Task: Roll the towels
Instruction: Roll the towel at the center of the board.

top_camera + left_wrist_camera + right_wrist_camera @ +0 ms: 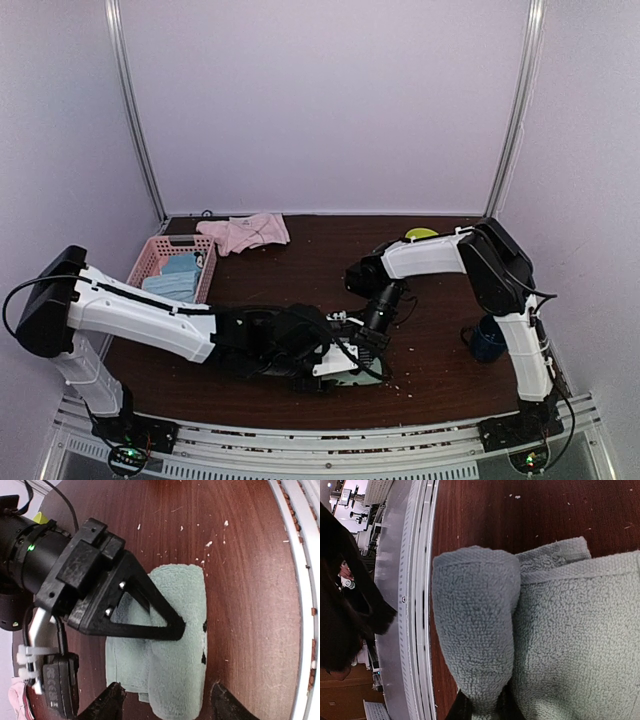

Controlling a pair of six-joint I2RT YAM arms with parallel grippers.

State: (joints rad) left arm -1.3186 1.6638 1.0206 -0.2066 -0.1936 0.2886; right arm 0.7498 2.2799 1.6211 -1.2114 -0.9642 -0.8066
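Note:
A sage green towel (180, 645) lies near the table's front edge, its front side wound into a thick roll (475, 630) and the rest flat (580, 645). My right gripper (485, 707) is shut on the roll's end; its black fingers (165, 629) press across the cloth in the left wrist view. My left gripper (167, 705) stands open, one fingertip on each side of the roll's other end, apart from the cloth. Both grippers meet over the green towel (355, 378) in the top view. A pale pink towel (245, 232) lies crumpled at the back.
A pink basket (150, 262) holding blue-grey towels (180, 275) stands at the back left. A dark blue mug (487, 340) sits by the right arm's base, a yellow-green object (421, 234) at the back right. The metal table rail (417, 605) runs close beside the roll.

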